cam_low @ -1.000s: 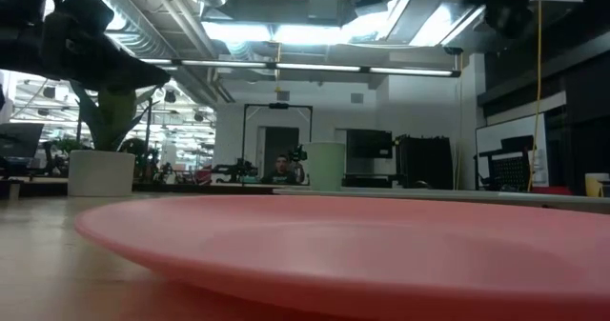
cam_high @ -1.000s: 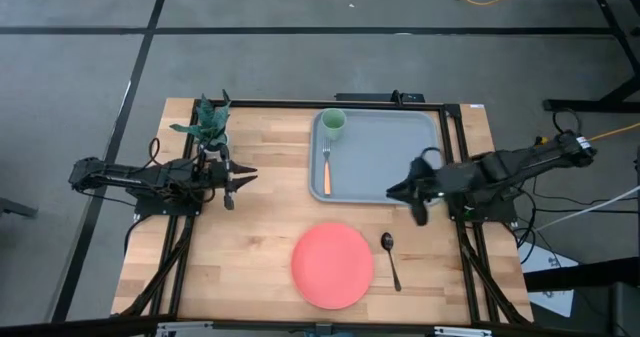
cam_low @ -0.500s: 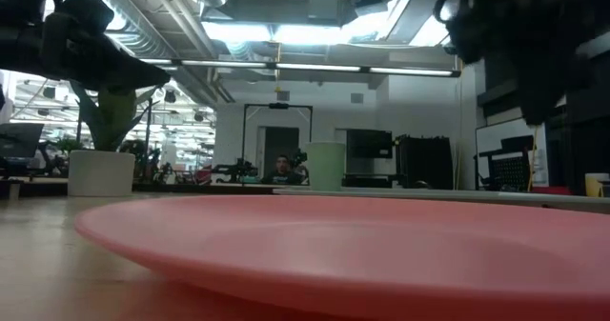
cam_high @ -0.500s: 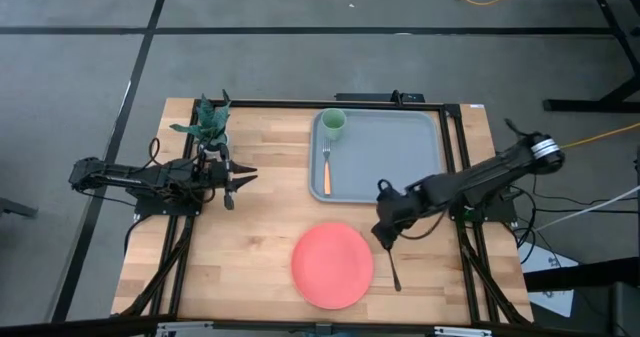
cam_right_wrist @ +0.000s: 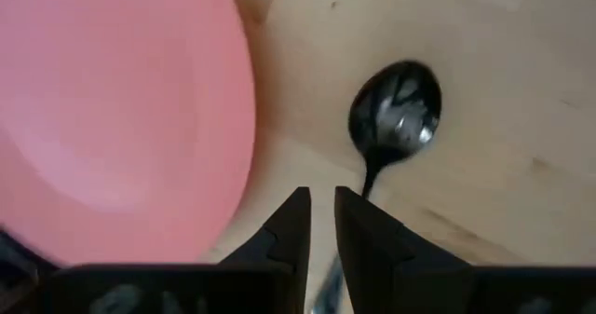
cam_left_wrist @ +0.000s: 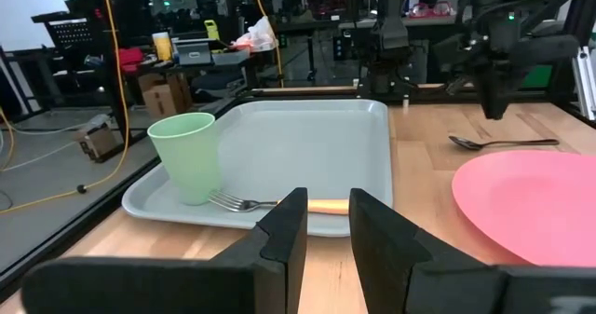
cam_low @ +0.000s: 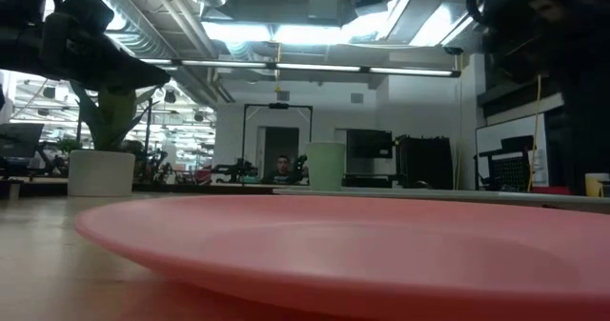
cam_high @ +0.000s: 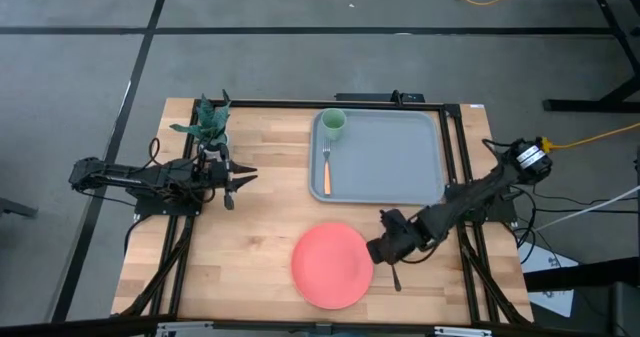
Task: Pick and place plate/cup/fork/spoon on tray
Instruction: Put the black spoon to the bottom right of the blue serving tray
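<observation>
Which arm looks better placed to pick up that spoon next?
The right arm. Its gripper hangs directly over the spoon, between the plate and the table edge, fingers nearly closed. The left gripper waits far across the table, near the plant figure.

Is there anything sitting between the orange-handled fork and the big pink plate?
No. In the high view, only bare wooden table separates the orange-handled fork from the coral-pink round plate.

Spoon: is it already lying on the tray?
No. In the high view the spoon lies on the wooden table beside the plate, off the tray.
</observation>
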